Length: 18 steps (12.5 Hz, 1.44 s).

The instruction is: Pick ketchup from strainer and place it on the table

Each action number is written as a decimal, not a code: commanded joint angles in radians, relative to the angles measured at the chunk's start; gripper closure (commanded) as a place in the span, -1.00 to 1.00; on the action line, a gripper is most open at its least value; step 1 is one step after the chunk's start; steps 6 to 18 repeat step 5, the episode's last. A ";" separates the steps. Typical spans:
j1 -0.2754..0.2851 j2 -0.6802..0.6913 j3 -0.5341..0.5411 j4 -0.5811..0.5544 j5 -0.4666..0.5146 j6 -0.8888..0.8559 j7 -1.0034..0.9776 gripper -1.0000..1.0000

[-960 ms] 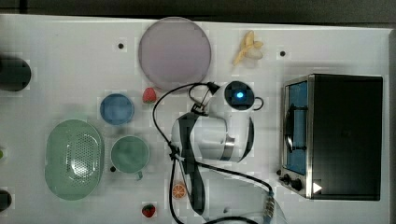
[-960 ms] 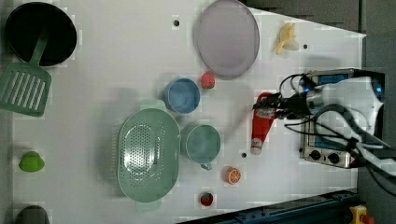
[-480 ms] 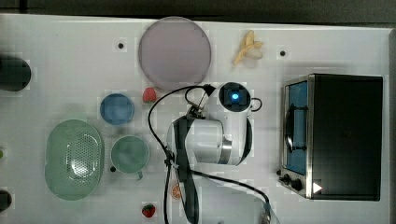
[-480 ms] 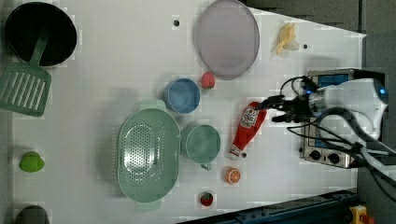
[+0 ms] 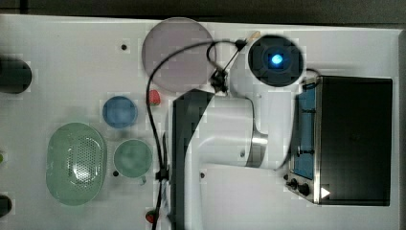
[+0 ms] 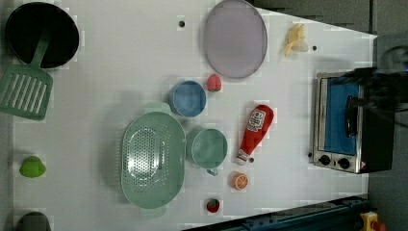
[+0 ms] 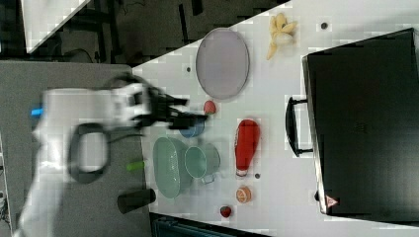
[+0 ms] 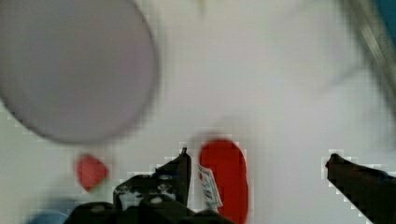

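The ketchup [image 6: 255, 132] lay on its side on the worktop [image 6: 120, 62], white cap toward the orange slice [image 6: 239, 181], out of the strainer [image 6: 153, 163] and apart from it. The green cup [image 6: 209, 148] sat between the two, just beside the bottle. I read the strainer as empty, only its perforated bottom showing. In the wrist view my tool [image 8: 257, 165] was released, fingers spread wide with the bottle's red body [image 8: 224, 179] lying free between them, nothing gripped. In the right view the tool [image 7: 190, 116] hung above the blue bowl [image 7: 192, 129], clear of the bottle. I judged pick and place done; what was left, if anything, was clearing the arm [image 5: 230, 139]. Toaster oven [image 6: 344, 127] was well off from the bottle.
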 commanded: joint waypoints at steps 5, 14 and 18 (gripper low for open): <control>0.014 -0.040 0.032 0.218 0.018 -0.241 0.255 -1.00; 0.014 -0.040 0.032 0.218 0.018 -0.241 0.255 -1.00; 0.014 -0.040 0.032 0.218 0.018 -0.241 0.255 -1.00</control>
